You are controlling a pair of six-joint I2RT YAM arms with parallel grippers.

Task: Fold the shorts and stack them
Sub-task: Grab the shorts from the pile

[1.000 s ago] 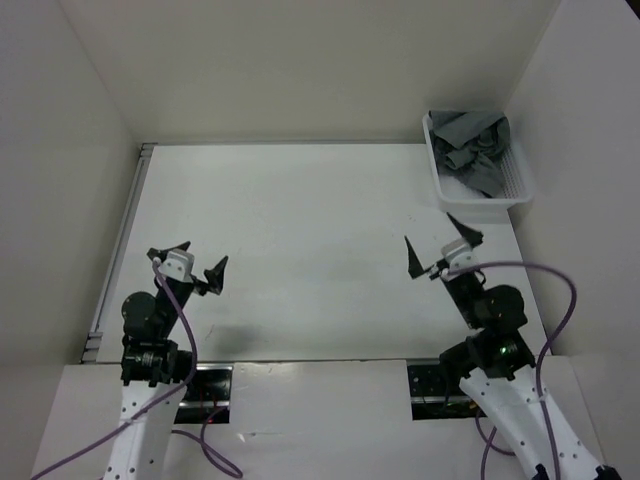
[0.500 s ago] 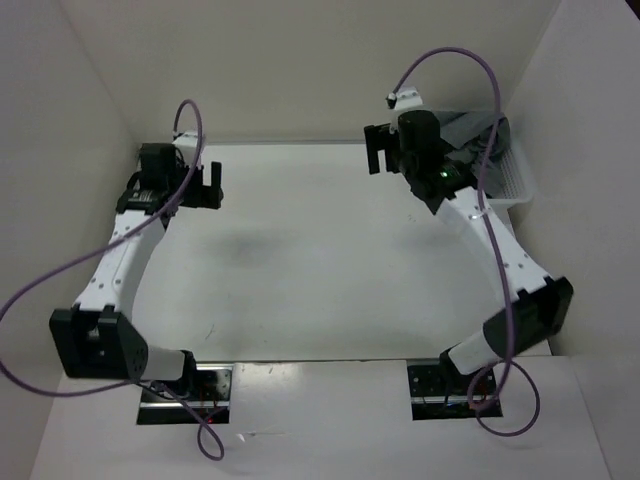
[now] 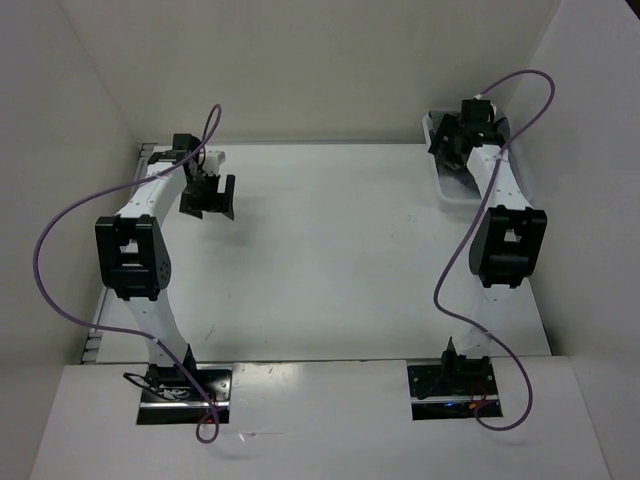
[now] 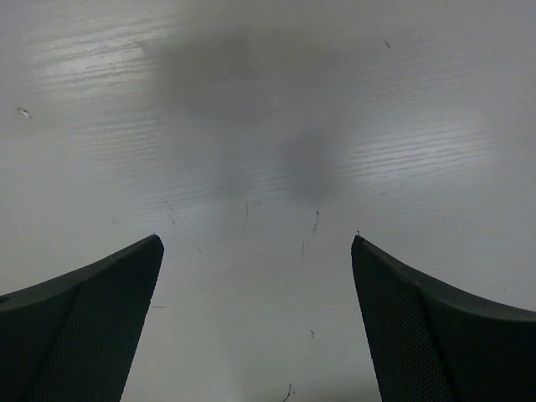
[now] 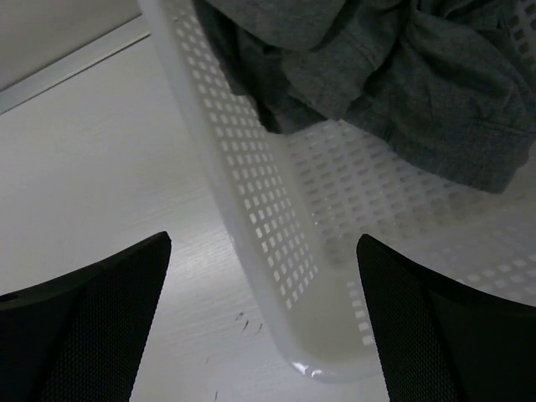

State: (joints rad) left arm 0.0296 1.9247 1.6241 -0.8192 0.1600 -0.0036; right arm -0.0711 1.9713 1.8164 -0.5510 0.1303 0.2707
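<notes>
While both arms stretch from their bases toward the back wall point(image 3: 320, 60), a white mesh basket point(image 3: 446, 194) sits in the table's far right corner and serves as the reference point.

Farthest from the basket, a plain white side wall point(image 3: 60, 150) closes the left of the booth. A metal rail point(image 3: 122, 235) runs along the table edge on that side.

Level with the basket but well across the table from it, the left gripper point(image 3: 213, 198) hangs over bare surface. Its wrist view shows the two dark fingers point(image 4: 92, 327) spread wide with nothing between them. Below them is a soft shadow and a few small dark scuffs.

Between this gripper and the basket lies the white table point(image 3: 320, 260), matte with a faint wood-like grain. Purple cables point(image 3: 50, 260) loop from both arms.

The right gripper point(image 5: 261, 238) hovers at the basket's near left corner, its fingers spread apart and holding nothing. One finger is over the table and the other over the basket's perforated floor.

Inside the basket lie the shorts point(image 5: 394, 75), crumpled mid-grey fabric bunched against the basket's left wall and far end. The overhead view hides them behind the arm.

Just beyond the basket, another white wall point(image 3: 590, 150) closes the right side.
</notes>
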